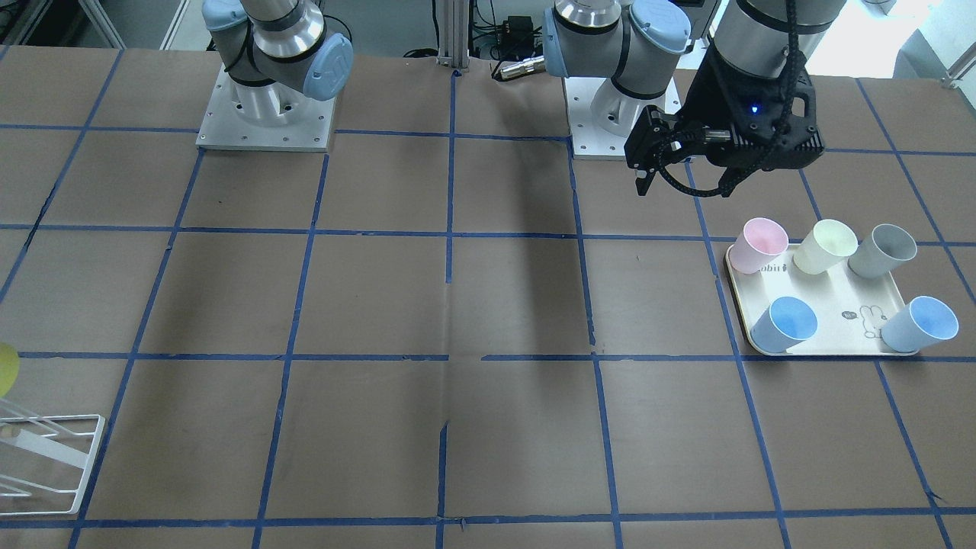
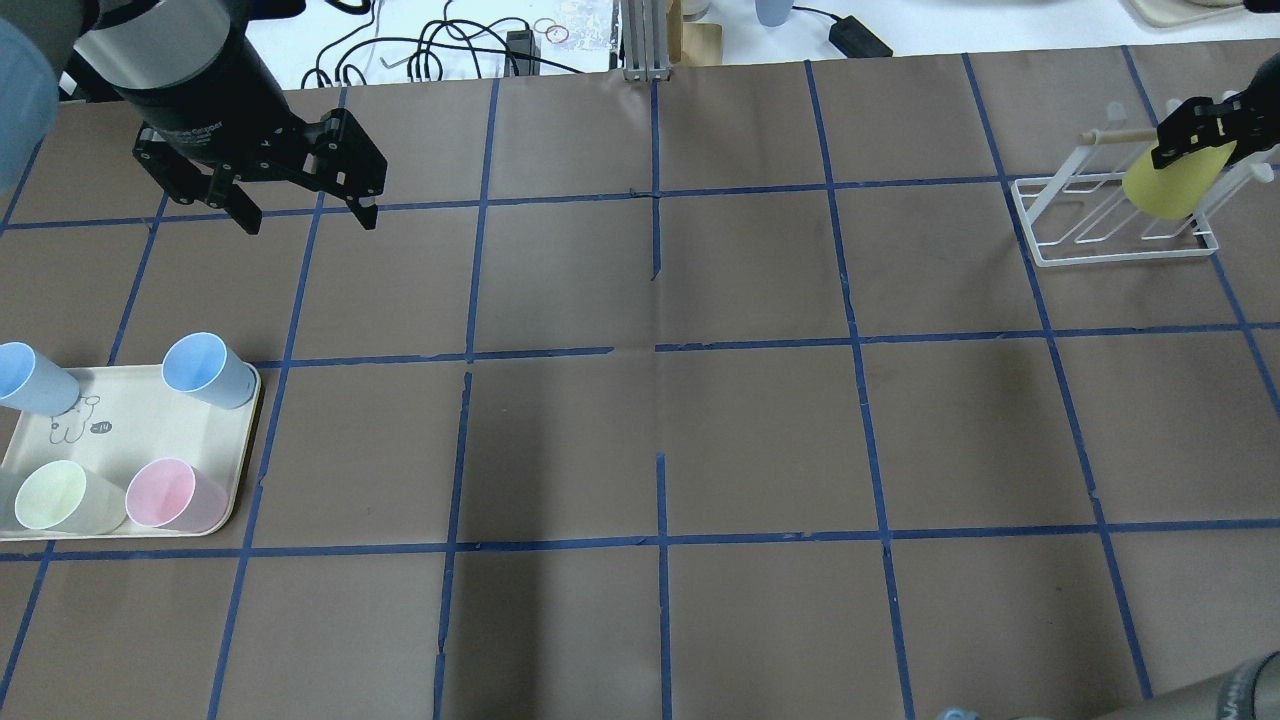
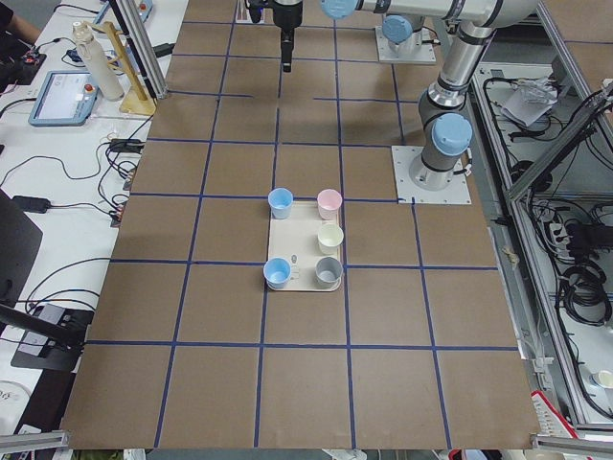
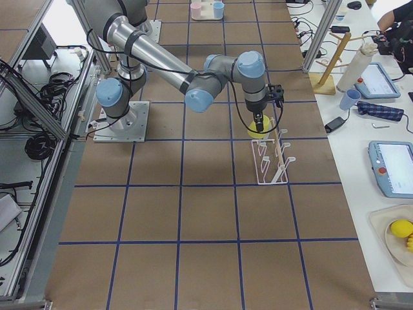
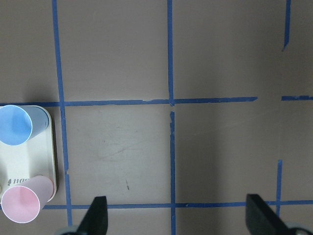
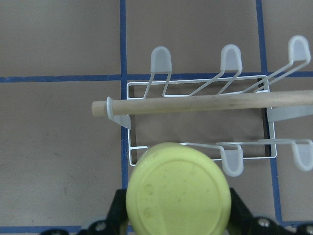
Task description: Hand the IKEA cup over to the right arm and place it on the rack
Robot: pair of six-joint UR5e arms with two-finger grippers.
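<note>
The bright yellow IKEA cup (image 2: 1172, 185) hangs mouth-down in my right gripper (image 2: 1200, 148), which is shut on its sides. It is over one end of the white wire rack (image 2: 1048, 222). In the right wrist view the cup's closed base (image 6: 178, 191) faces the camera, just in front of the rack's wooden rod (image 6: 195, 104). I cannot tell whether the cup touches a peg. The exterior right view shows the cup (image 4: 256, 126) at the rack's (image 4: 271, 169) far end. My left gripper (image 2: 308, 220) is open and empty, high above the table, away from the cup.
A cream tray (image 2: 130, 425) at the table's left end holds several cups: pink (image 2: 172, 495), pale yellow (image 2: 60, 497) and two blue ones (image 2: 205, 368). A grey cup (image 1: 883, 250) also stands on it. The rack sits near the table's right edge.
</note>
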